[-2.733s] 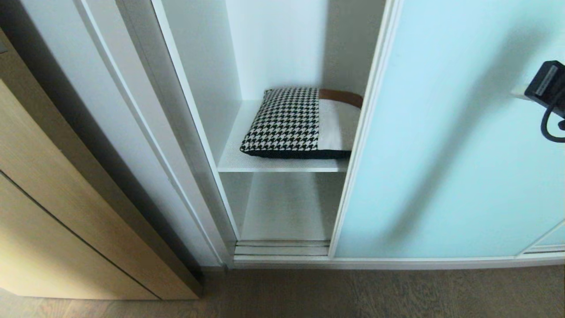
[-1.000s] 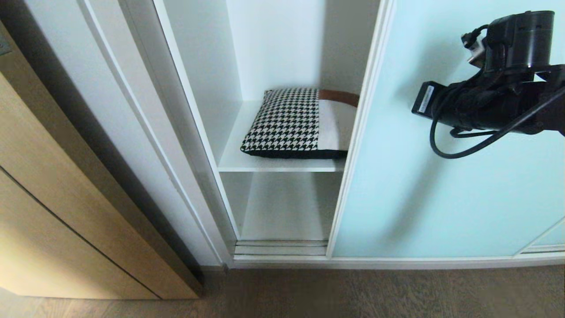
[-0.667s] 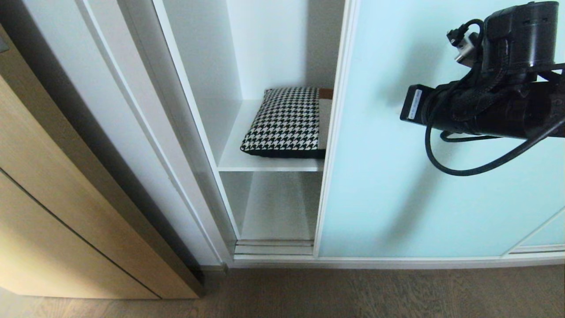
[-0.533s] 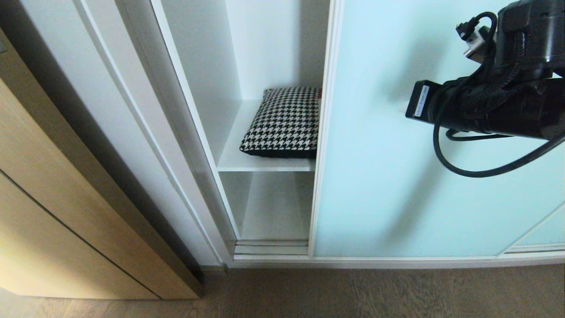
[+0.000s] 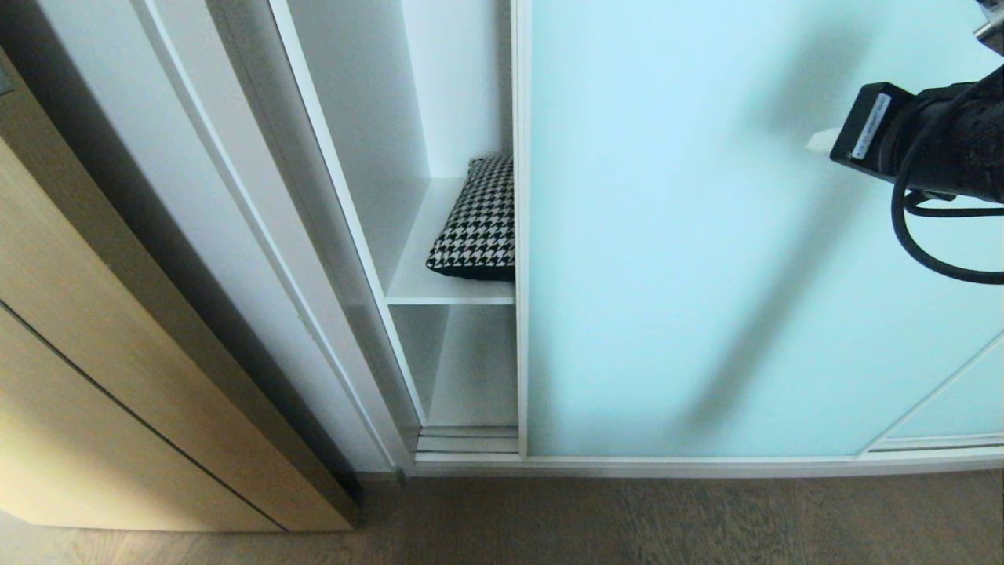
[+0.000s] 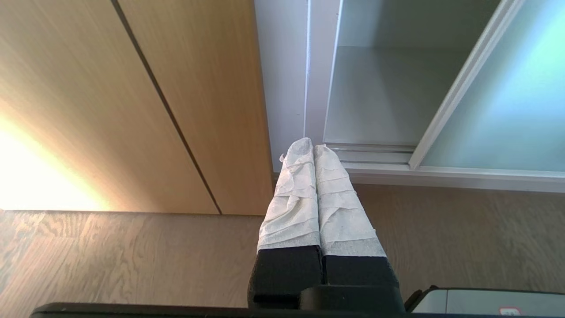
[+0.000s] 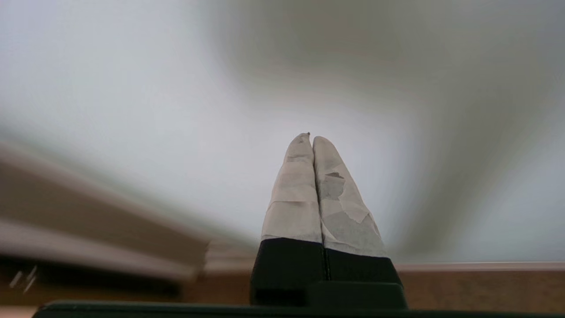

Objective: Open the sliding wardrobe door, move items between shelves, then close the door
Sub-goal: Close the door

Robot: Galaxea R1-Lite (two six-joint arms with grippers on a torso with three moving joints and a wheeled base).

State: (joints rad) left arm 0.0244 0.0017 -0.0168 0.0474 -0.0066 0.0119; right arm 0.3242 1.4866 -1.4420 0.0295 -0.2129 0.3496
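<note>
The sliding wardrobe door point(image 5: 690, 251), frosted pale aqua glass in a thin white frame, covers most of the opening and leaves a narrow gap on the left. In that gap a strip of the houndstooth cushion point(image 5: 480, 227) lies on the upper white shelf point(image 5: 439, 292); the rest of it is behind the door. A lower shelf point(image 5: 478, 392) is bare. My right gripper point(image 5: 819, 141) is shut at the far right, its taped tips close to the glass point(image 7: 132, 88); contact cannot be told. It holds nothing point(image 7: 311, 138). My left gripper point(image 6: 312, 145) hangs shut and low near the floor.
A light wood cabinet point(image 5: 94, 377) stands to the left of the white wardrobe side panel point(image 5: 235, 235). Grey wood-grain floor point(image 5: 627, 518) runs along the front. The door's bottom track point(image 6: 375, 154) lies just past my left gripper.
The door has slid left, narrowing the gap until only a strip of the cushion shows. My right arm has drawn back toward the right edge of the head view.
</note>
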